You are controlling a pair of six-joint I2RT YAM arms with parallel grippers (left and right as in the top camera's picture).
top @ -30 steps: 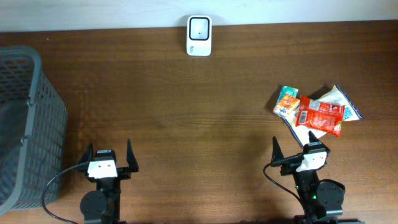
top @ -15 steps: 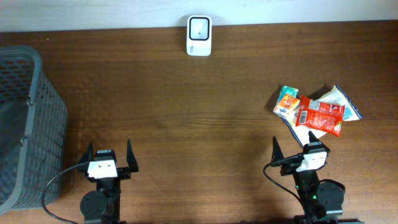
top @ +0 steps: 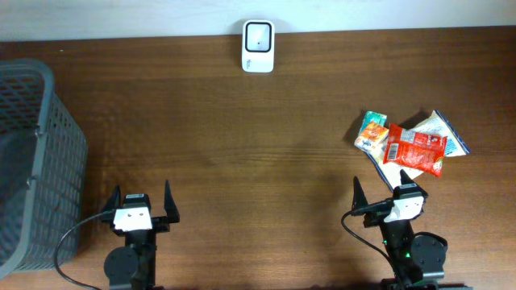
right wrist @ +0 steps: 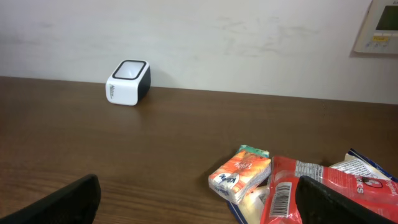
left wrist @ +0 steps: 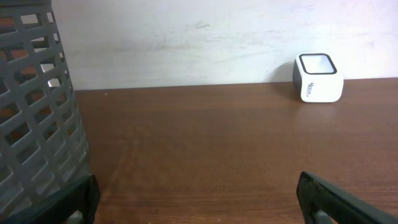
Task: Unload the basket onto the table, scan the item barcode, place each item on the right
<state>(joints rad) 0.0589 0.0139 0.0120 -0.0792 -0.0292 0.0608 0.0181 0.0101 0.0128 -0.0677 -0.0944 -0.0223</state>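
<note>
**Both grippers spread wide and empty; packets near the right arm, scanner at the far edge**

Overhead: The left gripper and right gripper are seen with jaws wide apart, nothing between them. The basket is cut off at the left border. Bare table lies open between the arms and the scanner. The red packet rests on a white and blue packet, touching an orange pack, just ahead of the right gripper.

Left wrist: Only the finger tips are shown. The basket fills the left side; the scanner is well apart, far right.

Right wrist: The red packet's barcode faces up, partly cut off below. A wall panel is cropped at the corner.
</note>
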